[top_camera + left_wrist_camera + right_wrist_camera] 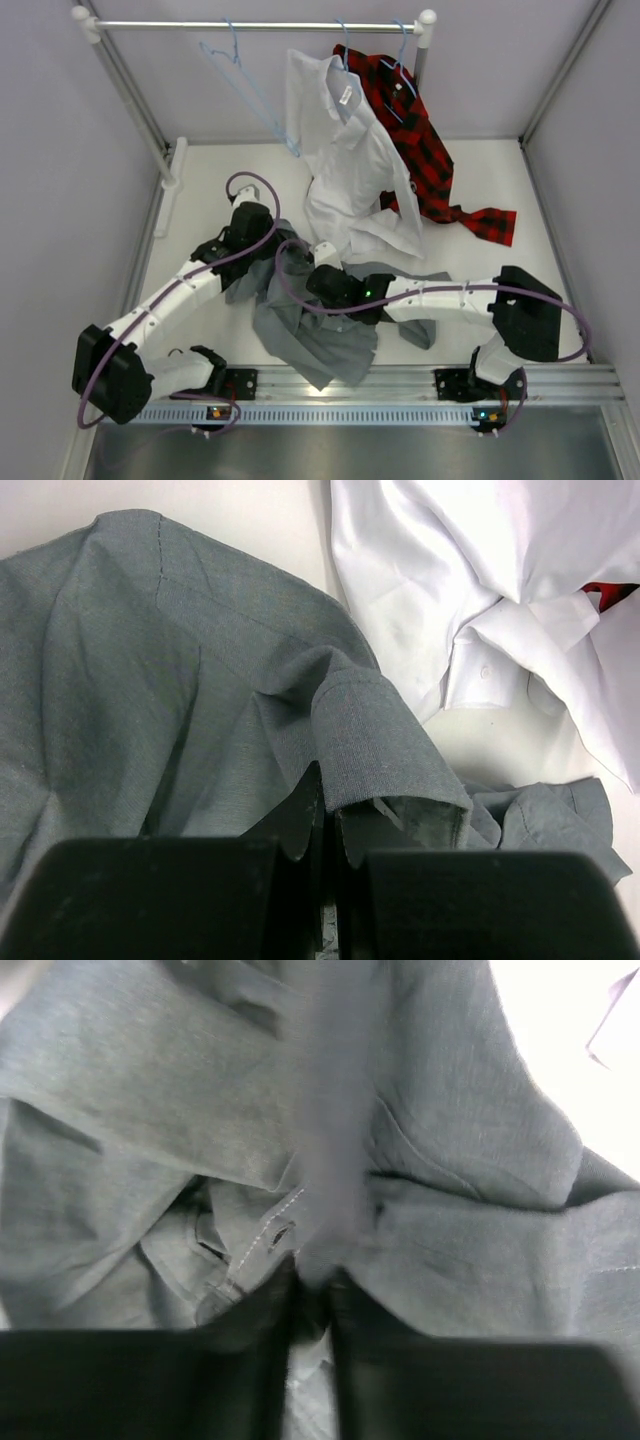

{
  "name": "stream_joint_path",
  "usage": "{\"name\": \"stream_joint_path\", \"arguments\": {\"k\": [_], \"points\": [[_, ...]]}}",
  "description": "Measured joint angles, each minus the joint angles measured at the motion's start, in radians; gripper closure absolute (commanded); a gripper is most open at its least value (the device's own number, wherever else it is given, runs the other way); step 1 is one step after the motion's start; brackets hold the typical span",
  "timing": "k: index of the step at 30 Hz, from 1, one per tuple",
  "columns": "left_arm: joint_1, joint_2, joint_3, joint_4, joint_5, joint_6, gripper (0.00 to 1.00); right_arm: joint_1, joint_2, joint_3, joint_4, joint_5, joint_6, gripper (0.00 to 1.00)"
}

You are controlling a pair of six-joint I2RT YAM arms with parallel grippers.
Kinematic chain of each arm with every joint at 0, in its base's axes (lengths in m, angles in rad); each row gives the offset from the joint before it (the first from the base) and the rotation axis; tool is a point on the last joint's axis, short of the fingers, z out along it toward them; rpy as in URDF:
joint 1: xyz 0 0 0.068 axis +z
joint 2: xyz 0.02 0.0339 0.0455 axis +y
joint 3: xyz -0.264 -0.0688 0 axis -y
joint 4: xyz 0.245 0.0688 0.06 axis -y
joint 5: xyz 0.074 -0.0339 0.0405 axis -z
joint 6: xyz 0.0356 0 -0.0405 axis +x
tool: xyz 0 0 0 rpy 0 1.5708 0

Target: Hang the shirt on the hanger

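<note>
The grey shirt [310, 335] lies crumpled on the white table between my two arms. My left gripper [272, 243] is shut on a fold of the grey shirt [150, 680] at its upper left edge; the fabric drapes over the fingers [300, 820]. My right gripper [318, 282] is shut on a bunch of the grey shirt [450, 1160] near a buttonhole placket [270, 1235]. The light-blue wire hanger [245, 85] hangs empty on the rail at the back, left of the white shirt.
A white collared shirt [350, 160] and a red-and-black plaid shirt [420, 150] hang from the rail [260, 26] and trail onto the table. The white shirt's hem [480, 590] lies just beyond the grey shirt. Grey walls enclose both sides.
</note>
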State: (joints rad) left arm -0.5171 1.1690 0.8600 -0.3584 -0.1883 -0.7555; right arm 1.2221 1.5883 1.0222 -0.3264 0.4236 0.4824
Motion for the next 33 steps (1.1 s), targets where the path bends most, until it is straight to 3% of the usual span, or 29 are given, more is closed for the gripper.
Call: {"name": "stream_joint_path", "arguments": {"k": [8,14,21,22,26,33], "points": [[0.012,-0.017,-0.021,0.004,0.008,0.019,1.00,-0.018,-0.019,0.026,-0.045,0.080,-0.019,1.00],[0.012,-0.018,-0.071,0.058,0.045,0.028,1.00,-0.207,-0.111,0.156,-0.112,0.106,-0.156,1.00],[0.013,-0.019,-0.091,0.141,0.070,0.016,1.00,-0.338,-0.031,0.303,-0.103,0.101,-0.302,0.99],[0.013,-0.013,-0.091,0.157,0.076,0.016,1.00,-0.341,-0.004,0.303,-0.103,0.093,-0.313,0.82],[0.013,0.031,-0.091,0.207,0.099,0.017,1.00,-0.341,0.066,0.282,-0.112,0.028,-0.341,0.51],[0.013,0.090,-0.091,0.240,0.145,0.018,1.00,-0.341,-0.011,0.281,-0.122,-0.088,-0.358,0.44]]}}
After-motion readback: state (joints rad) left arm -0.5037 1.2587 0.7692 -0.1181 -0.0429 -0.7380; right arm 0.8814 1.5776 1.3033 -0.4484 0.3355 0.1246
